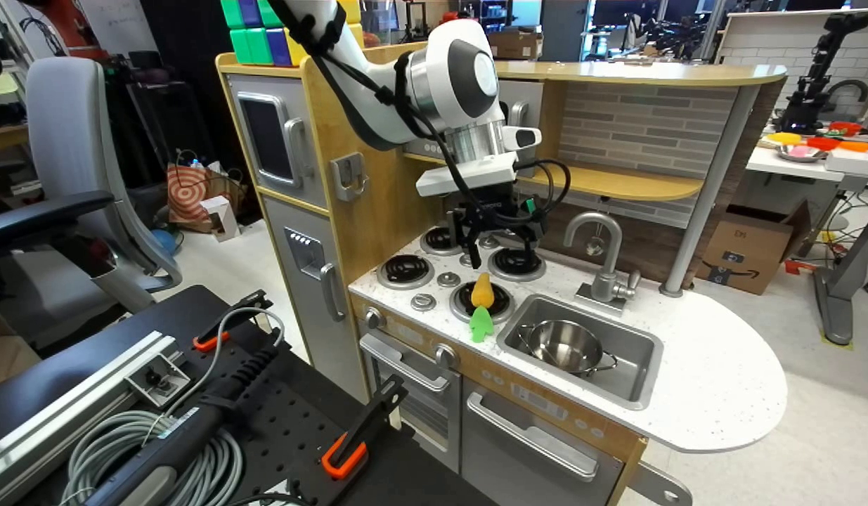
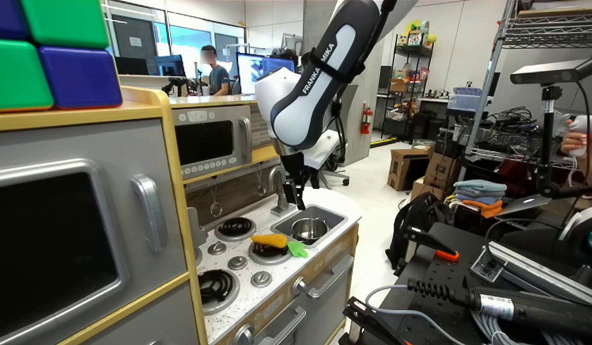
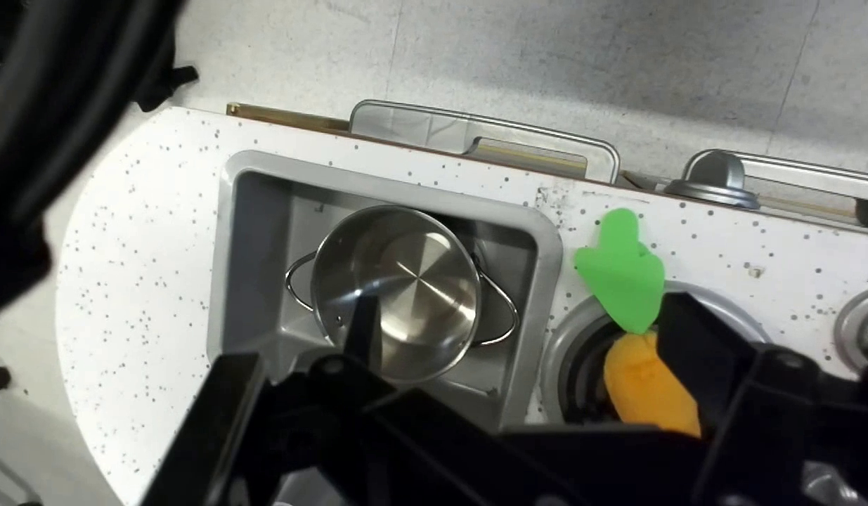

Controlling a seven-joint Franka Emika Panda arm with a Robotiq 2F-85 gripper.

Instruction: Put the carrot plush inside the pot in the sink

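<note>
The carrot plush lies across the front burner beside the sink, its green leafy end toward the counter's front edge. It also shows in an exterior view and in the wrist view, where its lower end is hidden by the gripper. The steel pot sits upright inside the sink; its inside looks empty in the wrist view. My gripper is open and empty, above the counter and apart from the plush. In the wrist view its fingers overlap the pot and the plush.
A grey faucet stands behind the sink. Several burners and knobs lie around the plush. A yellow shelf and the tall cabinet stand behind and beside the arm. A black table with clamps and cable is in front.
</note>
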